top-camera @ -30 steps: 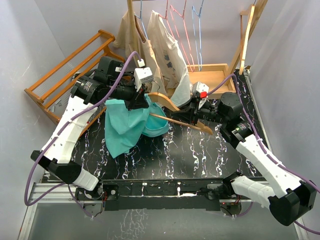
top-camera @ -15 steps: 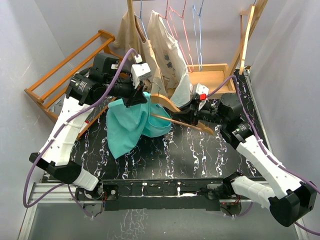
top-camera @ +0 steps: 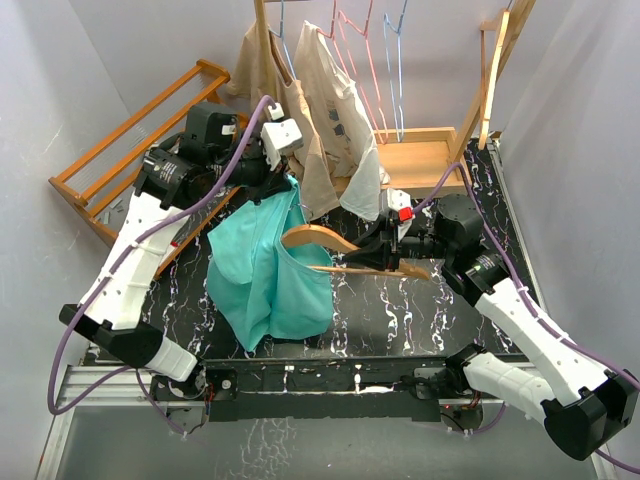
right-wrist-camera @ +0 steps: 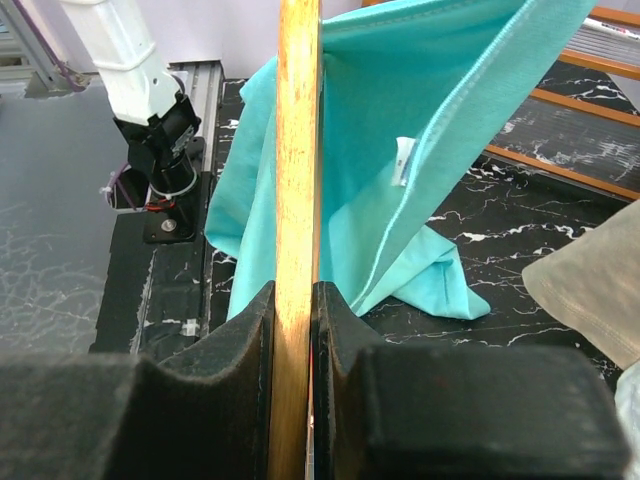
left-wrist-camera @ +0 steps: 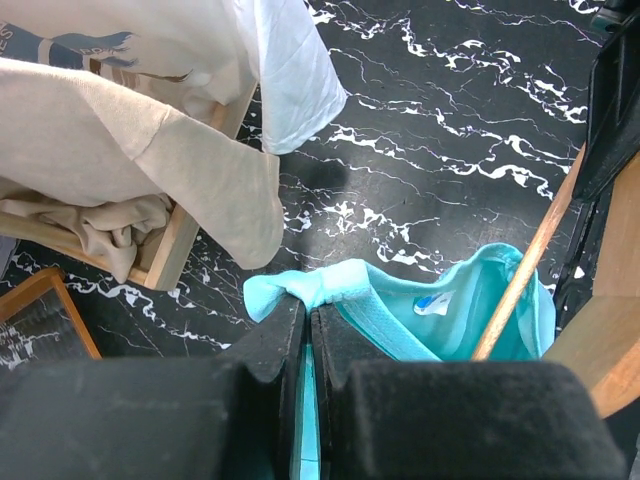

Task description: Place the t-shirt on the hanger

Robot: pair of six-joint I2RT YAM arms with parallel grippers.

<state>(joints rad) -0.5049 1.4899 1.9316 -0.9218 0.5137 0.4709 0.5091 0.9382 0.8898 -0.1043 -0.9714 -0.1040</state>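
The teal t-shirt hangs from my left gripper, which is shut on its edge and holds it above the table. In the left wrist view the gripper pinches a fold of the t-shirt, and the shirt's opening with its label faces the hanger. My right gripper is shut on the wooden hanger, whose left end reaches into the shirt's opening. In the right wrist view the gripper clamps the hanger's bar, with the t-shirt draped beside and behind it.
Two beige shirts hang on wire hangers at the back. A wooden tray sits behind the right arm. A wooden rack leans at the left, and a wooden frame stands at the back right.
My left gripper has risen, and the t-shirt now hangs unfurled and longer. My right gripper has brought the hanger nearer, into the shirt's opening.
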